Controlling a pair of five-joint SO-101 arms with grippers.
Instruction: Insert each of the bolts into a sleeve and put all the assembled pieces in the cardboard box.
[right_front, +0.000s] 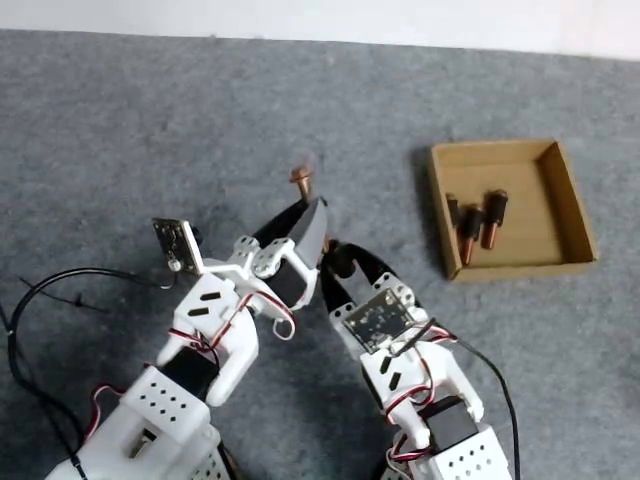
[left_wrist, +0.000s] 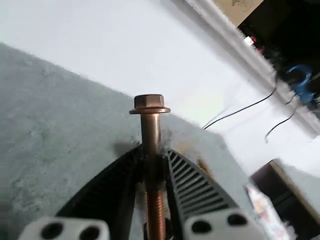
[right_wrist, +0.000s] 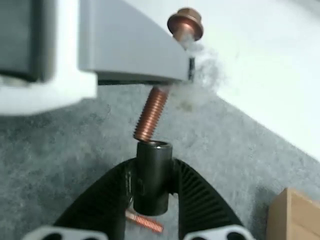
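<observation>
Bolt (left_wrist: 151, 145), copper-coloured, flanged head: it is being pinched by the shank in the left gripper (left_wrist: 153, 151), with the head standing clear of the fingertips. In the high view it is being shown just above centre.

Sleeve (right_wrist: 154, 175), black, tubular: it is being clamped upright in the right gripper (right_wrist: 154, 163), mouth facing the bolt. The threaded end is being presented at a tilt to that mouth. Whether it is touching the rim cannot be told.

Second bolt (right_wrist: 144, 221): it is being left loose on the grey carpet (right_front: 150, 130), just beneath the sleeve.

Cardboard box (right_front: 525, 192): it is being kept at the right of the high view, well apart from both grippers. Assembled pieces (right_front: 470, 232) are being stored inside.

Hazards, as judged: because of the tilt, the thread is likely being set up to catch on the rim. Under push, the bolt may be forced back through the fingers, or the sleeve levered out of its grip. The loose bolt may be knocked by a low descent.
</observation>
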